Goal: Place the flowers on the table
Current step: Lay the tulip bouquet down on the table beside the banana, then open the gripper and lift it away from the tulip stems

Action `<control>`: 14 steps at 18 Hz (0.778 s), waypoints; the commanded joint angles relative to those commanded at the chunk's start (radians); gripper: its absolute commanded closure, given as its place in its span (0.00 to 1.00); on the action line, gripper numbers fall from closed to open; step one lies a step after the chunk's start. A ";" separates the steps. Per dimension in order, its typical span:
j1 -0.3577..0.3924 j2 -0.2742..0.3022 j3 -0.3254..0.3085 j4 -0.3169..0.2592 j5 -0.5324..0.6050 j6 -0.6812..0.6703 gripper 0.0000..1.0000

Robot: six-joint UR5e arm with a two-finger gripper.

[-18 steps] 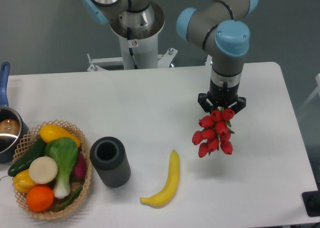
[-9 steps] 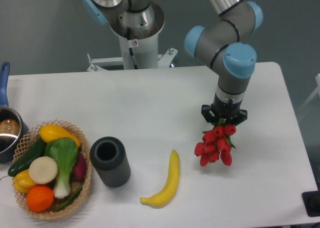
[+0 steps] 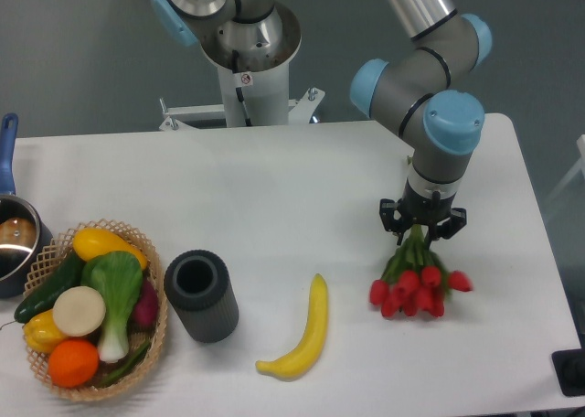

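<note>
The flowers [image 3: 418, 292], a bunch of red tulips with green stems, lie with their heads fanned out on the white table [image 3: 274, 188] at the right, to the right of the banana. Their stems run up into my gripper [image 3: 421, 237], which stands above the middle of the stems, low over the table. The jaws are opening around the stems. The black gripper body hides part of the stems.
A yellow banana [image 3: 303, 334] lies left of the flowers. A dark grey cylinder cup [image 3: 201, 295] stands further left. A wicker basket [image 3: 155, 280] of vegetables and fruit sits at the front left, and a pot [image 3: 14, 239] at the left edge. The table's right edge is close to the flowers.
The gripper has moved right and down with the flowers. The tulip heads, hanging in the air before, now rest spread out on the table.
</note>
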 joint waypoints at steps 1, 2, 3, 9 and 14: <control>0.006 0.003 0.005 0.002 0.000 0.000 0.00; 0.014 0.005 0.014 0.008 0.000 0.000 0.00; 0.029 0.006 0.028 0.012 0.002 0.000 0.00; 0.098 0.020 0.068 0.006 0.002 0.145 0.00; 0.182 0.055 0.042 -0.006 -0.005 0.479 0.00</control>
